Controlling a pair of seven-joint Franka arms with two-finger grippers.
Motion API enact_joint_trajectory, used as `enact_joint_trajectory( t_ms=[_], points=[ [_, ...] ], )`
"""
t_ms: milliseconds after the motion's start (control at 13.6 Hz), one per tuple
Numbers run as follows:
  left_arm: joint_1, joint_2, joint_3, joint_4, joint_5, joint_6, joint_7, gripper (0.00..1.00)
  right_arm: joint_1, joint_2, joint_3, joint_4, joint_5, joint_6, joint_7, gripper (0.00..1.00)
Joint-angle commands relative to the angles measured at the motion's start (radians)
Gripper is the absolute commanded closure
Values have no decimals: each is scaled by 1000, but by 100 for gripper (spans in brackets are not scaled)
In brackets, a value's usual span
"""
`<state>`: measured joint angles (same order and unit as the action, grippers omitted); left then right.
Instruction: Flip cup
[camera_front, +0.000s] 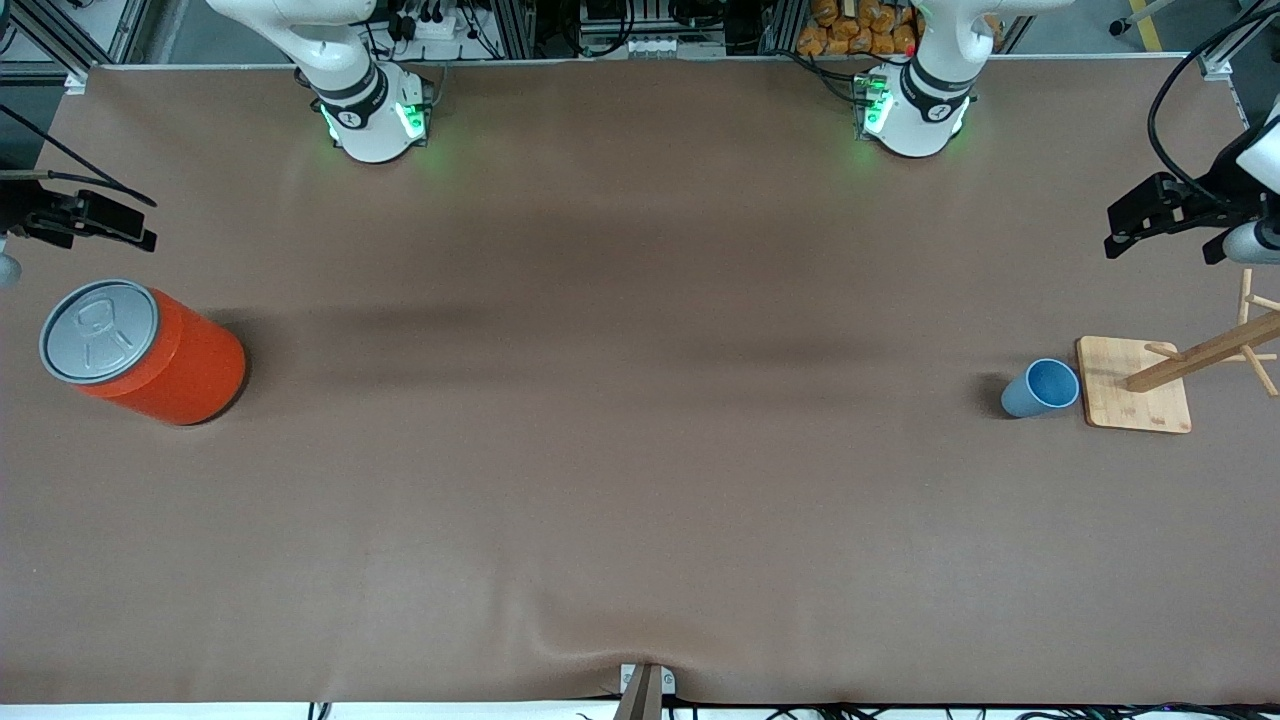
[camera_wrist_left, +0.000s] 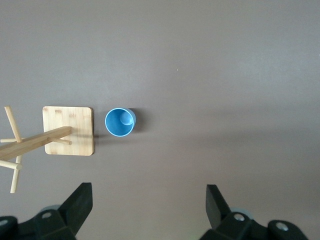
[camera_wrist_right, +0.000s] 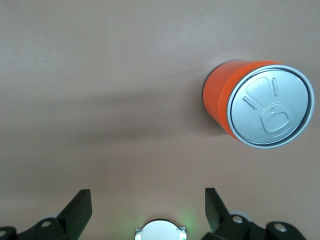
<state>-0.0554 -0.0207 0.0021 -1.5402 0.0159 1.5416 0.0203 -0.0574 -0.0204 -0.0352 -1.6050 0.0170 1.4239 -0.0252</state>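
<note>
The cup (camera_front: 1040, 388), a small light-blue tumbler, stands mouth up on the brown table toward the left arm's end, right beside the base of a wooden rack. From above, the left wrist view looks straight into the cup (camera_wrist_left: 120, 122), which is blue inside too. My left gripper (camera_front: 1125, 228) hangs high over the table at that end, open and holding nothing, its fingers (camera_wrist_left: 80, 200) well apart from the cup. My right gripper (camera_front: 135, 225) waits open over the table at the right arm's end, with nothing between its fingers (camera_wrist_right: 80, 205).
A wooden peg rack on a square base (camera_front: 1135, 385) (camera_wrist_left: 68, 131) stands against the cup. A large orange can with a grey lid (camera_front: 150, 355) (camera_wrist_right: 250, 105) stands at the right arm's end. The right arm's base (camera_wrist_right: 160, 231) shows between its jaws.
</note>
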Motion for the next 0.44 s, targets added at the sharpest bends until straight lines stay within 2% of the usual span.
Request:
enact_joint_trajectory(
  t_ms=[0, 368],
  points=[
    [2, 2, 2, -5, -8, -5, -33, 0, 4, -27, -2, -26, 11, 9, 16, 0],
    [17, 8, -1, -3, -16, -5, -31, 0, 4, -27, -2, -26, 11, 10, 16, 0]
  ],
)
